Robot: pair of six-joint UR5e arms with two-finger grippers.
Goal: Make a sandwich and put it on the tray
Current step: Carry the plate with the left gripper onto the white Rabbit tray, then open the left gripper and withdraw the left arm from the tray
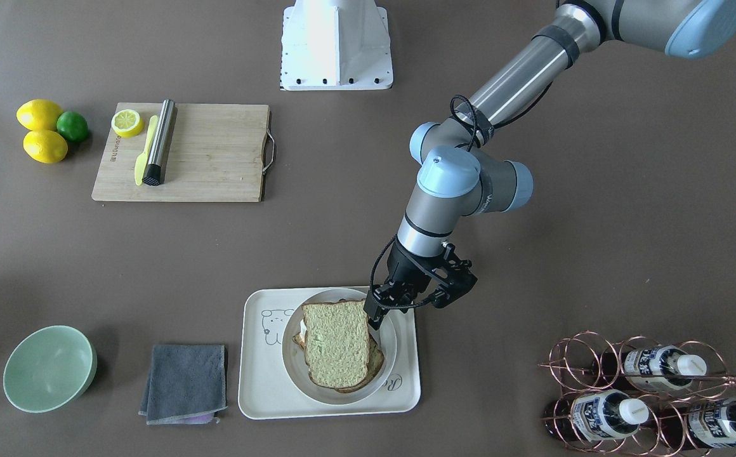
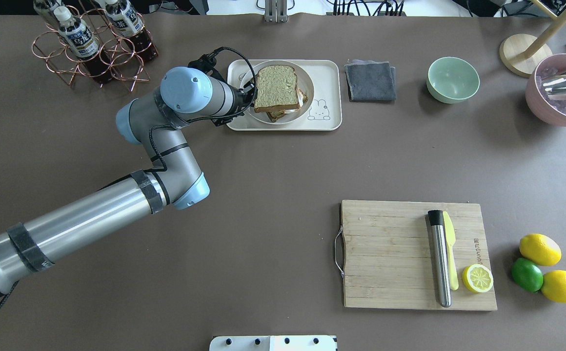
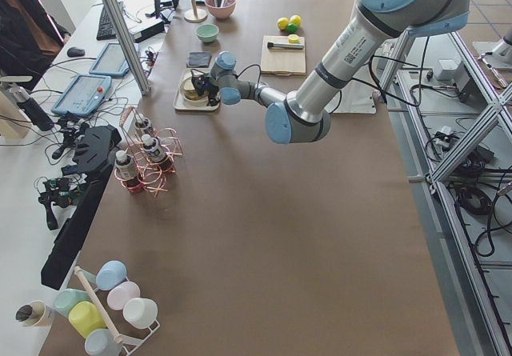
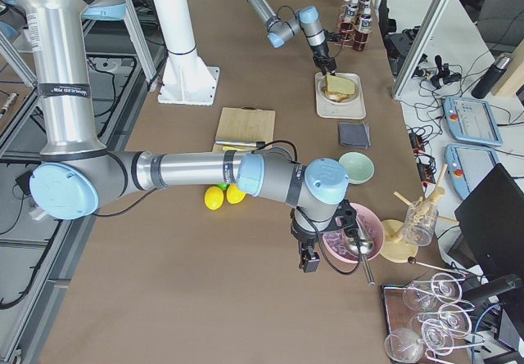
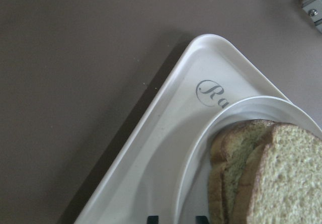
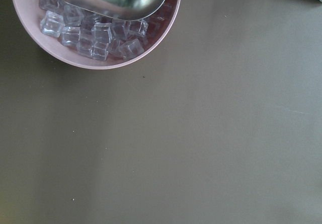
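Observation:
The sandwich (image 1: 336, 346) lies on a round white plate (image 1: 388, 336), and the plate rests on the cream tray (image 1: 260, 381). The top slice sits askew over the lower slice, with white egg showing at the edge. My left gripper (image 1: 374, 311) is at the plate's rim on the robot's side. In the left wrist view its fingertips (image 5: 152, 219) show near the plate (image 5: 201, 148) rim with a wide gap, so it is open. My right gripper (image 4: 309, 259) hangs beside the pink ice bowl (image 4: 352, 233); I cannot tell whether it is open or shut.
A grey cloth (image 1: 185, 383) and a green bowl (image 1: 49, 368) lie beside the tray. A copper bottle rack (image 1: 634, 393) stands on its other side. The bamboo board (image 1: 216, 152) carries a lemon half, a knife and a metal cylinder, with lemons and a lime (image 1: 44, 130) next to it.

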